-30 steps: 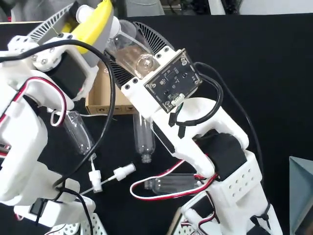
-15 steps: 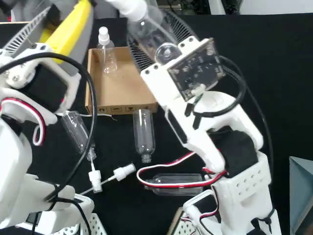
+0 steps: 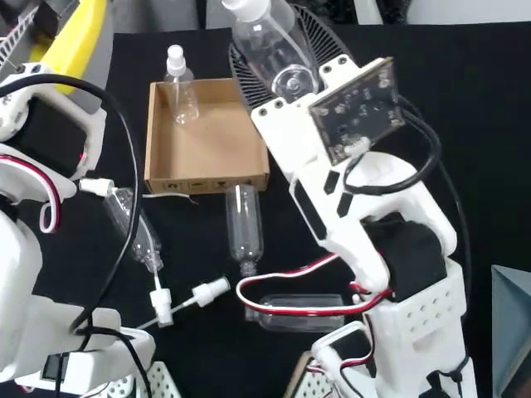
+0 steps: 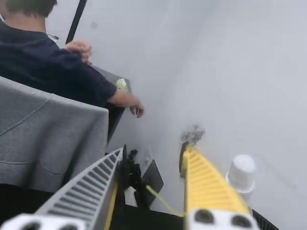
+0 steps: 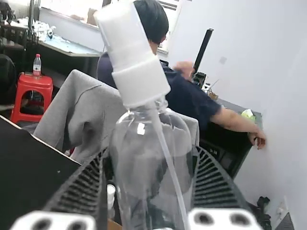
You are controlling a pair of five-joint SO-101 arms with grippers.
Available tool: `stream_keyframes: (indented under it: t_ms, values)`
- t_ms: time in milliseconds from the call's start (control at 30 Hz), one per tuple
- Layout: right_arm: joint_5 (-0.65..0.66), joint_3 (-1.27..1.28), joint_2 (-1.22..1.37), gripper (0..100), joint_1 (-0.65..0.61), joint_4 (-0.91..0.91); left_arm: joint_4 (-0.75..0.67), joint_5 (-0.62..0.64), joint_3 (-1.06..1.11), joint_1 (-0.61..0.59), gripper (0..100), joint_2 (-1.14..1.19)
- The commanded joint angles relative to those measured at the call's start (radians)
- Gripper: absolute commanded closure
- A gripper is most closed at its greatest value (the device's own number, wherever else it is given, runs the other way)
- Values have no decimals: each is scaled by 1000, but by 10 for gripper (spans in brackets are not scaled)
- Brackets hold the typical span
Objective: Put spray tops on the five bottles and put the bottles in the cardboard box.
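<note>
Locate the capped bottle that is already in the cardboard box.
In the high view, the capped bottle sits in the cardboard box's far left corner, left of the second bottle held up in the right gripper.

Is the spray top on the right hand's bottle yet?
On: the white spray top caps the neck of the bottle in the right hand, its tube hanging inside.

Lab: black table (image 3: pixel 489 108), cluttered workbench (image 5: pixel 67 47)

spray top (image 3: pixel 240 7) of held bottle (image 3: pixel 270 46) being clipped by high view's top edge, lying bottle (image 3: pixel 290 301) being partly covered by red-white cable (image 3: pixel 249 283) and right arm (image 3: pixel 390 249)
</note>
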Motion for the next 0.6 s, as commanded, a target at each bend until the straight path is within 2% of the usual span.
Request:
stream_keyframes:
  t_ms: [0,300,567]
  values:
    - [-48,-79,-2,897,25,-15,-9,2,5,-16,818,26]
    - [-87,-82,-2,897,6,-15,-41,8,-5,-36,820,175]
    - [-78,-76,-2,896,-121,26,-54,9,-5,-28,821,210]
